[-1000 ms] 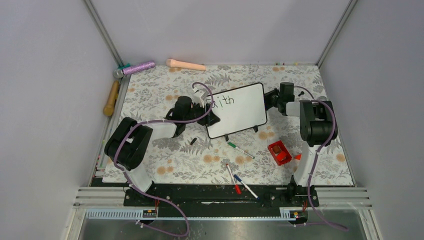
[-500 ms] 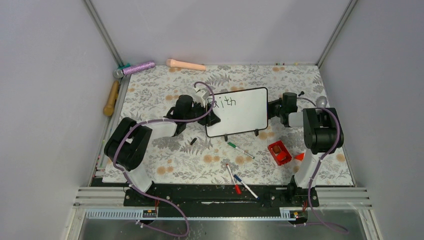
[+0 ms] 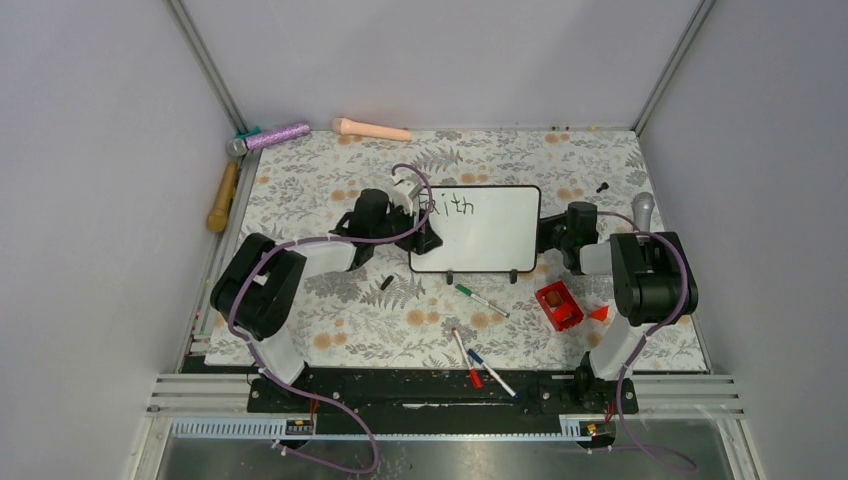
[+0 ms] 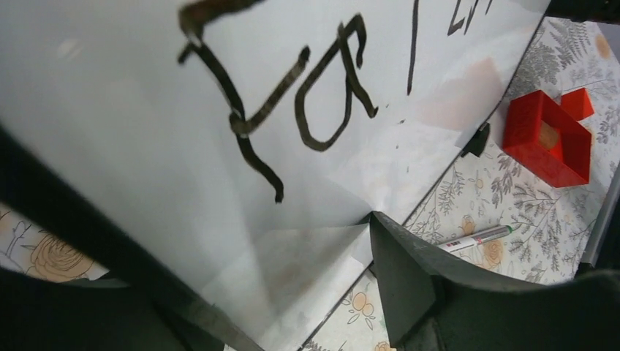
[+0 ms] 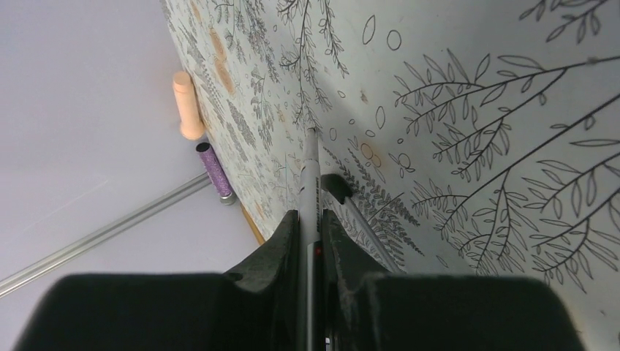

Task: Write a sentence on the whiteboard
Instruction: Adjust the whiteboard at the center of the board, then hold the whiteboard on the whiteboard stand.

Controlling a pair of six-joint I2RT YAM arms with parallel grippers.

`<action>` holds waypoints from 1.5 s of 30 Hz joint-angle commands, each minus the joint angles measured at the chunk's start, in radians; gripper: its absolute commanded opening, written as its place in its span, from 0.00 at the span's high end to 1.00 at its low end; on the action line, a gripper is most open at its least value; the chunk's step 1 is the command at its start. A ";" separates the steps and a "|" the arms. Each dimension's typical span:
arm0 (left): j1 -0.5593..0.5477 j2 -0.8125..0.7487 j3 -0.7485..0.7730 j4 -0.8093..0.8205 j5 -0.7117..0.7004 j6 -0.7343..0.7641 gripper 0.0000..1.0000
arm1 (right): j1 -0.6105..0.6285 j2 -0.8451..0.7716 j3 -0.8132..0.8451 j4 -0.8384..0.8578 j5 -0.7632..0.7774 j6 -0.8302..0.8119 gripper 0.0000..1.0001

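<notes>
Here we are: the board [image 3: 490, 235] sits mid-tabletop [image 3: 330, 180], its feet on the arms' side, with an arm at either end. The right end effector [image 3: 545, 233] is closed on a marker, beside the board's right edge. The left end effector [image 3: 425, 228] straddles the board's left edge, one jaw on each side, and it has let go. And the sentence [image 4: 292, 95]? One word up, "Faith", in black at the board's top left; the rest of the white is bare. Early days, I'd say, with most of the writing left. The right arm carries a pen. A green marker [image 3: 481, 299] lies just in front of the board, but no pickup looks due first.
</notes>
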 commanded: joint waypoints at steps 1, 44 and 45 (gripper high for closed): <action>-0.005 -0.003 0.025 0.006 -0.040 0.021 0.35 | 0.005 -0.026 0.014 0.011 0.047 -0.004 1.00; 0.015 -0.372 -0.370 0.219 -0.175 -0.193 0.14 | 0.422 -0.714 0.360 -0.953 0.412 -1.058 1.00; 0.014 -0.366 -0.354 0.196 -0.177 -0.189 0.15 | 0.461 -0.700 0.372 -0.971 0.423 -1.073 1.00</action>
